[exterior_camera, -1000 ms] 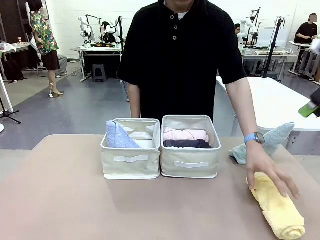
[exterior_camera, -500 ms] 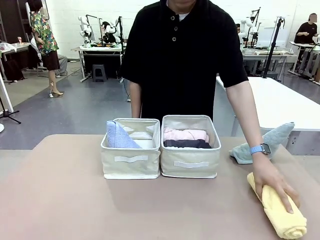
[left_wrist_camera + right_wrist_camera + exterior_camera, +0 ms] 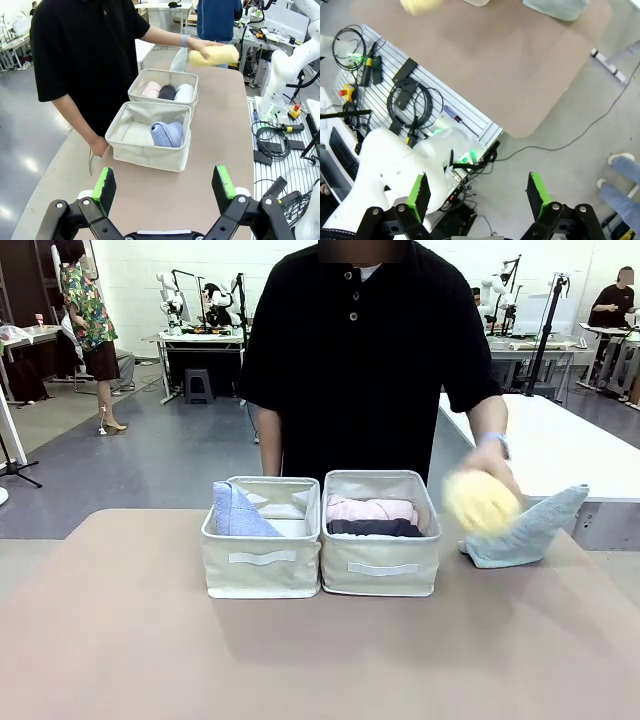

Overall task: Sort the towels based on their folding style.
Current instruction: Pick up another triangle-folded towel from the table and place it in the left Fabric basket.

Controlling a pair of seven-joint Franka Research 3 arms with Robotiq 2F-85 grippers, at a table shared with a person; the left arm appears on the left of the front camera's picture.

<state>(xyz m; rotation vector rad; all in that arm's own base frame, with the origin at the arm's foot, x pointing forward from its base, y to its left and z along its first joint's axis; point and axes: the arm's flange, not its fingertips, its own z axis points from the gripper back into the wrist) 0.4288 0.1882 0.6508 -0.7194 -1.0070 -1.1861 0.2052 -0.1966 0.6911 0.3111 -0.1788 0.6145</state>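
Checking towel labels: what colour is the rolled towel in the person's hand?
Yellow. The rolled towel shows sharpest in the left wrist view.

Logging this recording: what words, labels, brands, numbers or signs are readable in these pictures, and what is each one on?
No text is legible in these pictures.
Left fabric bin: the label strip on its front is blank.
Right fabric bin: the label strip on its front is blank.
Far workbench: any markings on it or its equipment are too small to read.
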